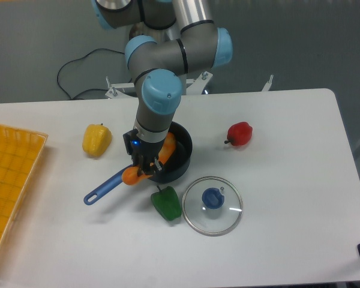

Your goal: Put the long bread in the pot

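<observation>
The pot (179, 157) is a dark round saucepan at the table's middle, and its blue handle (105, 188) points to the lower left. The long bread (133, 176), orange-tan, lies tilted across the pot's left rim. One end is inside the pot (170, 144) and the other sticks out above the handle. My gripper (146, 168) points down over that rim. Its dark fingers are pressed against both sides of the bread's middle, which they hide.
A yellow pepper (96, 139) lies left of the pot and a red pepper (240, 133) to its right. A green pepper (166, 203) and a glass lid (213, 204) with a blue knob lie just in front. An orange basket (9, 186) sits at the left edge.
</observation>
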